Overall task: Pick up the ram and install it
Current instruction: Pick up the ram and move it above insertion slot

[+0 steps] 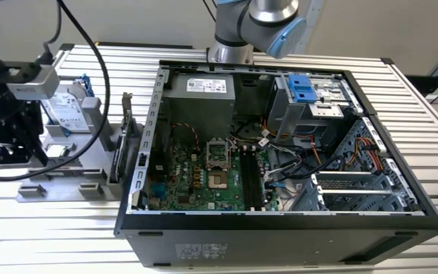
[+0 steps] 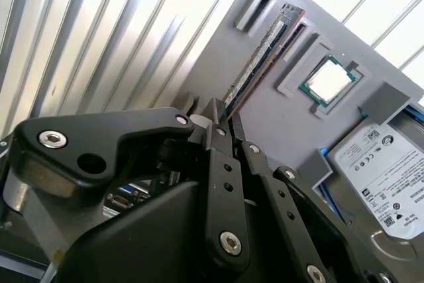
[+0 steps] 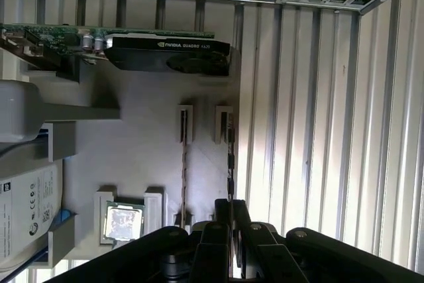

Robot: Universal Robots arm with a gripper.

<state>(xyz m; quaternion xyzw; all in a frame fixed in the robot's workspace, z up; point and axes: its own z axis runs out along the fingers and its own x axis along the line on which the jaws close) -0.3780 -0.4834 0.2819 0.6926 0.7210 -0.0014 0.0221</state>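
The ram (image 2: 262, 57) is a thin dark stick with chips, held on edge above a grey holder (image 2: 265, 130). My gripper (image 2: 225, 114) has its two black fingers close together on either side of the stick's near end, shut on it. The first wrist view looks straight down on the ram (image 3: 230, 157) as a narrow dark strip, with my gripper (image 3: 230, 205) astride it. In the exterior view my gripper (image 1: 9, 151) hangs over the holder (image 1: 67, 188) at the exterior view's left, beside the open computer case (image 1: 139, 222).
The holder carries a hard drive (image 2: 384, 177), a processor chip (image 2: 329, 81) and an upright graphics card (image 3: 165, 51). Inside the case, long black slots (image 1: 251, 177) lie on the motherboard among cables and a blue-tabbed drive cage (image 1: 303, 88). The table (image 1: 424, 114) is ribbed metal.
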